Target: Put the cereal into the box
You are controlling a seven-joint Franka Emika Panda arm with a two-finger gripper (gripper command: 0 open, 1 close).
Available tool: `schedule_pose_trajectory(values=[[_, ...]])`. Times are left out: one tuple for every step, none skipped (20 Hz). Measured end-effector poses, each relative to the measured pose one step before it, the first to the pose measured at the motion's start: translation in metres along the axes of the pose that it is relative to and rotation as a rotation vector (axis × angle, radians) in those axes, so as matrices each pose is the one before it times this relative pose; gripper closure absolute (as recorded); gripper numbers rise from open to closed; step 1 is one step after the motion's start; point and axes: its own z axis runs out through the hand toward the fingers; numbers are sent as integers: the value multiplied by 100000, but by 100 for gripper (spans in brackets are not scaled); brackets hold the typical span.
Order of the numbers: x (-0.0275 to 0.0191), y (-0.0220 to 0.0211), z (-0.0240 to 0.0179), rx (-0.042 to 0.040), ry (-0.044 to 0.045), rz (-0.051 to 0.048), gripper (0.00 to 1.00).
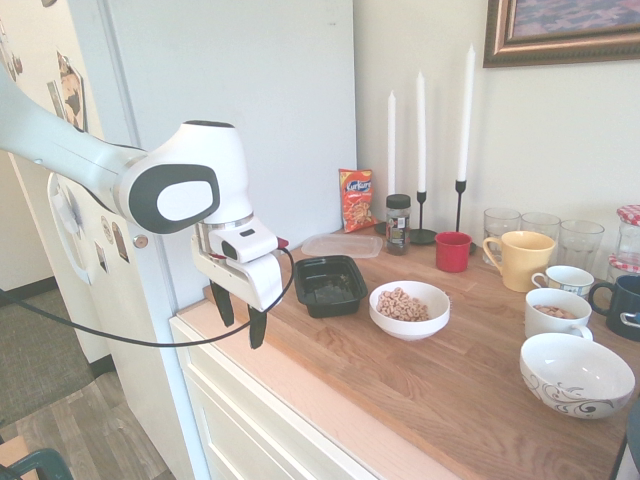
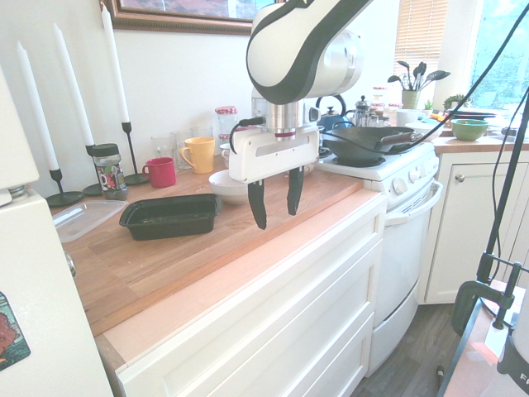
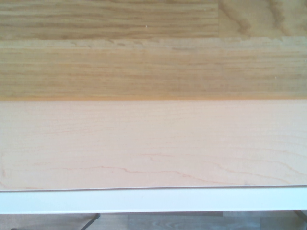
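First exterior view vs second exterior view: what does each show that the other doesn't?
Only the first: cereal in a white bowl, the orange snack bag, and more bowls on the right. Only the second: the stove with a black wok, and window plants. Both: open, empty gripper above the counter edge, black box, red mug, yellow mug, candles.

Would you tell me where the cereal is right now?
The cereal lies in a white bowl on the wooden counter, just right of the black box in the first exterior view.

Exterior views: face worktop (image 1: 420, 380) from opposite ends, sharing black box (image 1: 329, 284).
Wrist view: close, straight down on worktop's near edge.
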Motion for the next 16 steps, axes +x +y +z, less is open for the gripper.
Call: schedule_pose_trajectory(values=[[12,-11,29,-7,-17,2,0],[30,-4,-16,157,132,47,0],[148,-12,-72,491,395,220,0],[326,-59,-167,808,646,427,0],[476,-46,-187,625,559,585,0],[770,-79,-249,762,709,955,0],[1017,-78,-217,888,851,1252,0],[1082,-67,-121,508,646,1057,0],[1157,-117,-110,477,671,1157,0],[1266,-159,-116,646,776,1405,0],[1357,-207,-122,562,739,1435,0],[1362,-204,-136,540,599,1659,0],[1396,-124,-222,629,679,1670,0],[1451,-51,-337,621,790,1679,0],[1414,35,-408,311,587,1719,0],[1385,42,-463,331,489,1667,0]])
